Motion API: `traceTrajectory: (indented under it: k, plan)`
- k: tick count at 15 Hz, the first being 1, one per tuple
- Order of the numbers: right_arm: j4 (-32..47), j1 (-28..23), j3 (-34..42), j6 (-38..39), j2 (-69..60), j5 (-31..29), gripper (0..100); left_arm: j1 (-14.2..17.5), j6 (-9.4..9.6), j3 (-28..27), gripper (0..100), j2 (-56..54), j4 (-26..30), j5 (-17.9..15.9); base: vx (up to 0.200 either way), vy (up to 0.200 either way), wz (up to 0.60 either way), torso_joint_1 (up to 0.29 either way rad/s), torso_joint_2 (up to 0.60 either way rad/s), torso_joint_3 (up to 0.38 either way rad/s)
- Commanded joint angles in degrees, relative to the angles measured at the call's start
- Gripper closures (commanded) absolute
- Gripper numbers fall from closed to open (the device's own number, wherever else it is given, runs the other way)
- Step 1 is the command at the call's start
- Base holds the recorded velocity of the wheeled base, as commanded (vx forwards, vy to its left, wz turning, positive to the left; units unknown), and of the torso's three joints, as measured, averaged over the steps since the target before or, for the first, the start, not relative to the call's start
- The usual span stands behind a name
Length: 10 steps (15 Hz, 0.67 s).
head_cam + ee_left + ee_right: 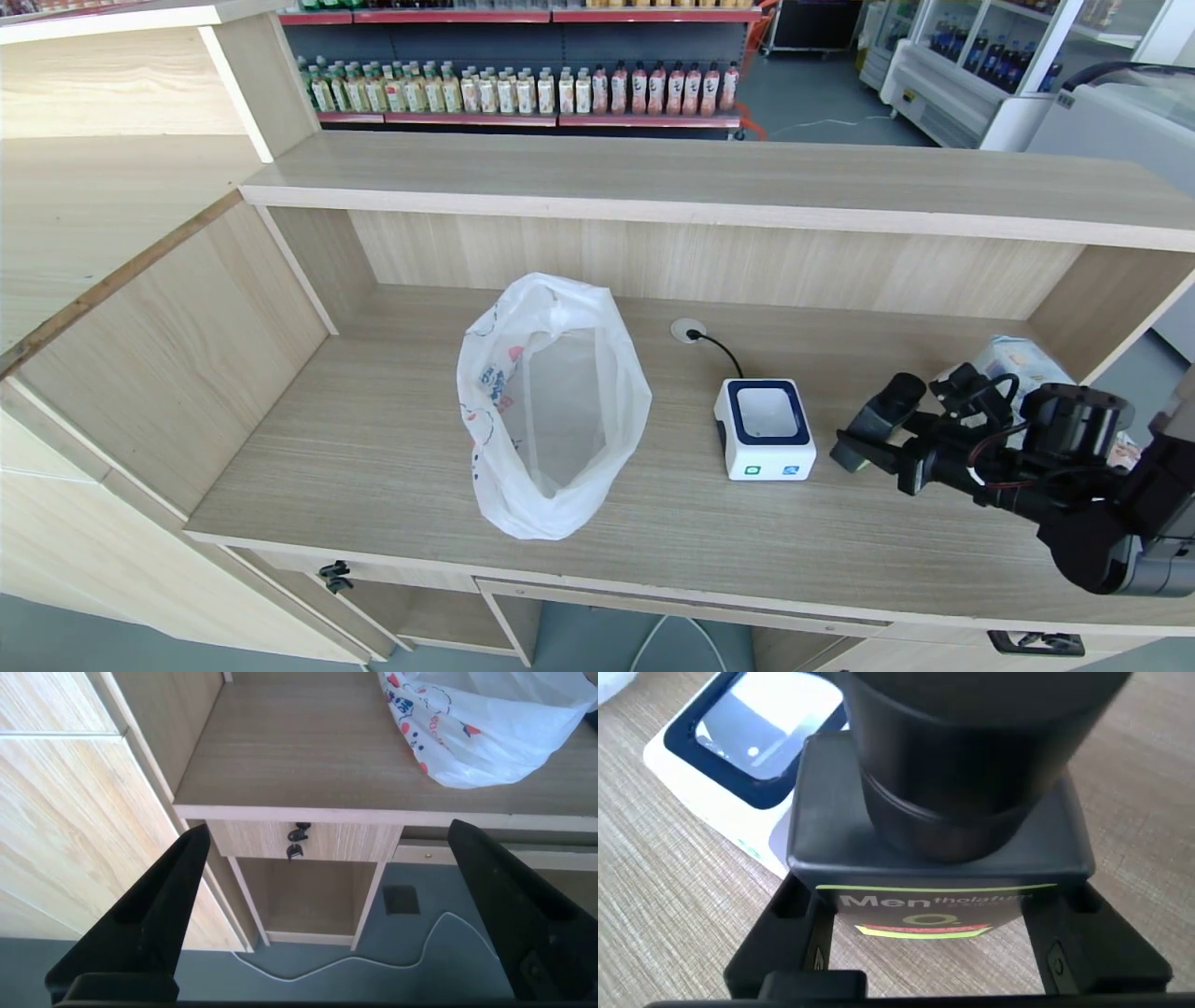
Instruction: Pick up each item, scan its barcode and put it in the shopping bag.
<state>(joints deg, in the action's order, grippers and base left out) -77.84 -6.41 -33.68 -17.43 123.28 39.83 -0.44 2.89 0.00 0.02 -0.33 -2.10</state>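
Black rectangular container (943, 765) with a flat, lettered side sits clamped in the right end effector (873, 425), near the boxy white scanner with a navy-framed glass window (766, 427). A crinkled white plastic shopping bag (551, 411) gapes on the wood-grain desk (373, 448). The left end effector (329, 831) hangs spread wide and empty, off the desk's front edge.
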Motion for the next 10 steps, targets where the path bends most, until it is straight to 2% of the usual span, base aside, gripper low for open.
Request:
traceTrajectory:
  k: [1, 5, 8, 10]
  plan:
    - [-2.50, -0.27, 0.55, 3.99, -7.71, 6.23, 100, 0.00, 0.01, 0.00, 0, -0.02, -0.02, -0.01, 0.000, 0.000, 0.00, 0.000, 0.00, 0.000]
    - [-6.45, -0.18, -5.96, 13.65, -20.72, 16.25, 100, 0.00, 0.01, 0.00, 0, -0.02, -0.02, -0.01, 0.000, 0.000, 0.00, 0.000, 0.00, 0.000]
    - [-10.14, 0.00, -13.78, 14.09, -28.98, 25.39, 100, 0.00, 0.01, 0.00, 0, -0.02, -0.02, 0.08, 0.000, 0.000, 0.00, 0.000, 0.00, 0.000]
    - [-10.23, 0.52, -17.03, 11.90, -31.70, 27.06, 100, 0.00, 0.01, 0.00, 0, -0.02, -0.02, 0.08, 0.000, 0.000, 0.00, 0.000, 0.00, 0.000]
